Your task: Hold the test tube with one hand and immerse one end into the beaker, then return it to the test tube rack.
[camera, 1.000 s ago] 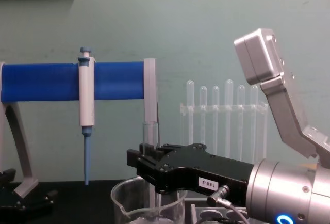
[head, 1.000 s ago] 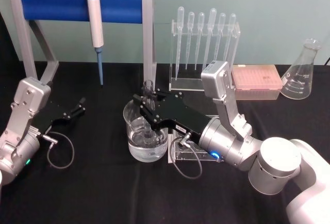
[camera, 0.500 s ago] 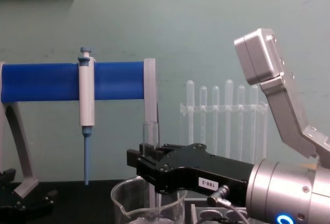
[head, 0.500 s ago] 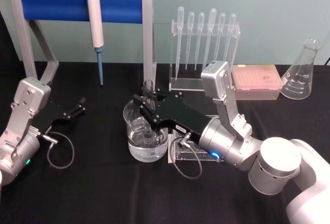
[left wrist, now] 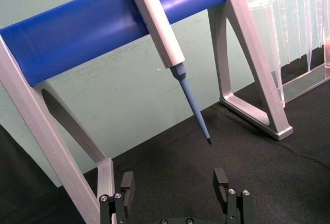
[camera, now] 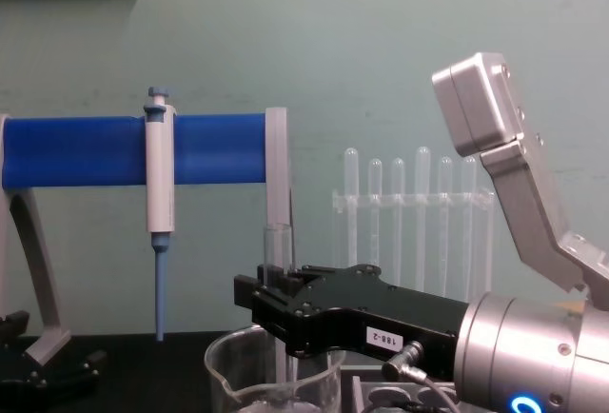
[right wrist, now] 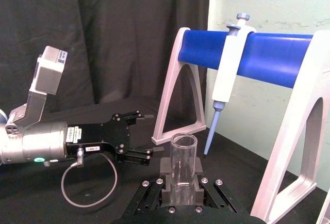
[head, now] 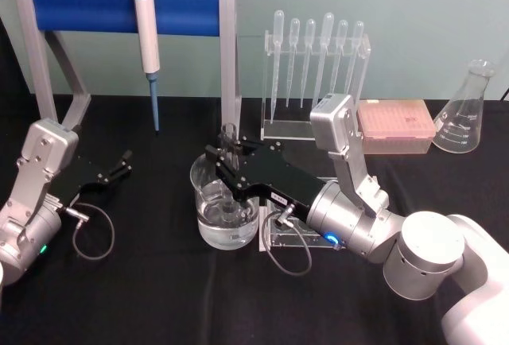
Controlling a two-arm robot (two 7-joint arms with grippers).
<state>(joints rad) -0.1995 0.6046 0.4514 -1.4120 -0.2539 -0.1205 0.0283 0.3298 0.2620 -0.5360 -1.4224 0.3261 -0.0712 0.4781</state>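
Note:
My right gripper [head: 225, 164] is shut on the test tube [head: 229, 137], a clear glass tube that it holds upright. The tube's open rim stands above the black fingers, and its lower end reaches down into the beaker [head: 205, 226], which holds clear liquid. In the chest view the test tube [camera: 277, 242] rises out of the right gripper [camera: 271, 285] above the beaker [camera: 228, 375]. The right wrist view shows the test tube [right wrist: 184, 164] clamped between the pads. At the table's left, my left gripper [head: 119, 166] rests open, holding nothing.
A blue-bar stand [head: 87, 5] with a hanging white-and-blue pipettor [head: 146, 35] stands at the back left. A clear rack of plastic pipettes [head: 314, 71], a pink tip box [head: 395, 125] and a conical flask [head: 465, 110] line the back right. A clear holed rack [head: 278, 238] sits beside the beaker.

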